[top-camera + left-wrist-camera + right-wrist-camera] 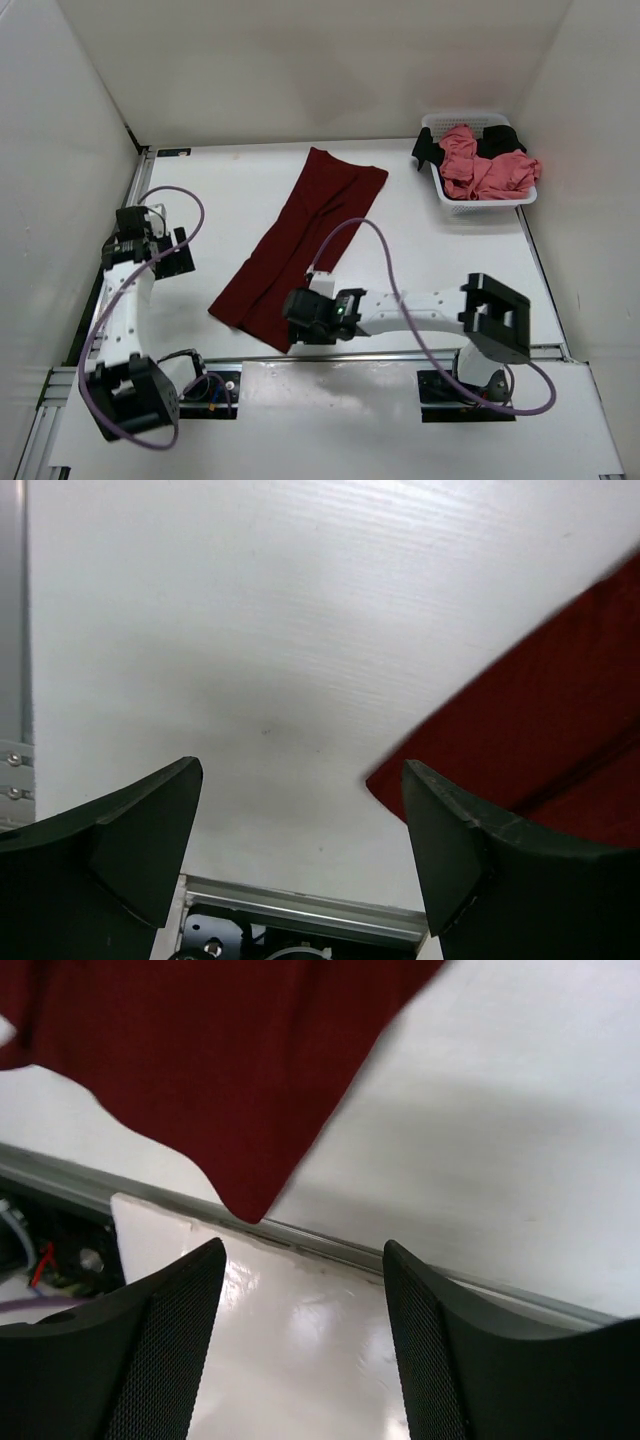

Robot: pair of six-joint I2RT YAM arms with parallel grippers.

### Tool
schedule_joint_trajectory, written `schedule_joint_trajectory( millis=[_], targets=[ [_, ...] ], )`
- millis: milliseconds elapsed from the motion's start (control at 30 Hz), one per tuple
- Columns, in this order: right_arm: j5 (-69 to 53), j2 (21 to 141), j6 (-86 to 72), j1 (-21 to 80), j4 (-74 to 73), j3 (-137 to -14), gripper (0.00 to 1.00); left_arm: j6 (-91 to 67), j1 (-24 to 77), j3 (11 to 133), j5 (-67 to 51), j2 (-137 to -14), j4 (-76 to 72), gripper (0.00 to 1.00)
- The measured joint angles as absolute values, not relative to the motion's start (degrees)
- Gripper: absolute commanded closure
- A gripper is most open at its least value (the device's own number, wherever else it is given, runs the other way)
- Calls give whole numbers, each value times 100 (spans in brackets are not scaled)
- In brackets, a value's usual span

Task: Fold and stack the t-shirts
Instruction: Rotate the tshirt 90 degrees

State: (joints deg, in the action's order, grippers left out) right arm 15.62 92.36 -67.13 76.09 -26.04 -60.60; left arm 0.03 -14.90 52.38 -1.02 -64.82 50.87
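While I watch from overhead, the right gripper sits at lower centre, at the near corner of the maroon shirt, jaws apart with nothing in them. At mid left, the left gripper is spread wide too, empty, over bare table near the shirt's left edge. That maroon shirt lies flat as a long folded strip, slanting from lower centre to upper centre. Far upper right, the basket holds the pink shirt, bunched, and the black shirt, partly draped over its left rim.
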Motion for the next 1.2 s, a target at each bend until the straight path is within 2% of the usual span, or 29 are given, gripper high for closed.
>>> schedule_joint_trajectory(
  millis=[233, 533, 633, 667, 767, 933, 1200],
  targets=[
    [1791, 9898, -8114, 7915, -2014, -6064, 36, 3, -1522, 5227, -220, -5636, 5249, 7],
    [1767, 10385, -8794, 7902, -1588, -6167, 55, 1, -1522, 5249, -222, -5264, 5581, 6],
    [1732, 10304, -8976, 7887, -1273, -5905, 68, 3, -1522, 5269, -242, -5103, 5601, 6],
    [1712, 10274, -8978, 7867, -1175, -5819, 81, 3, -1522, 5271, -250, -5037, 5610, 6],
    [1588, 10243, -8956, 7776, -1037, -5669, 97, 3, -1522, 5286, -349, -4805, 5631, 8],
    [1653, 9426, -8945, 7516, -1149, -4781, 100, -8, -1415, 5301, -600, -4477, 5579, 10],
    [1778, 7008, -8425, 6624, -2152, -2967, 98, 3, 475, 5083, -117, -4512, 5266, 9]
  ],
)
